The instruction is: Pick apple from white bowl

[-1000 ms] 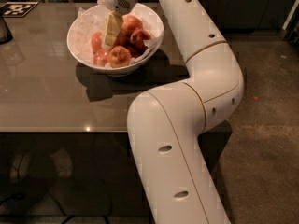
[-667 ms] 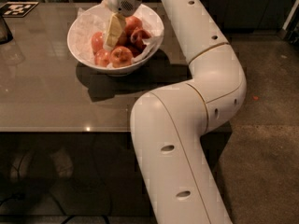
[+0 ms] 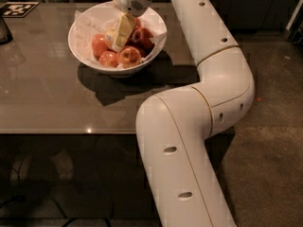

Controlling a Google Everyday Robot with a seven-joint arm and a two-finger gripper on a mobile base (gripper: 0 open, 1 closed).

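Glossy grey surface point(image 3: 47, 93), dark floor point(image 3: 274, 126) beside; bowl point(image 3: 75, 41) near far edge, tool point(image 3: 120, 32) among apples point(image 3: 129, 56), grip unclear.

The pale yellow apple point(image 3: 109, 34) lies near the middle of the wide white bowl point(image 3: 78, 51), the gripper point(image 3: 116, 41) just beside it.

The room was dim. Light from above caught the arm point(image 3: 208, 93) and the bowl point(image 3: 79, 45), where the gripper point(image 3: 119, 32) hung; a dark shadow point(image 3: 118, 85) crossed the glinting table point(image 3: 42, 98).

No readable text; hand point(image 3: 119, 32) in white bowl point(image 3: 113, 70).
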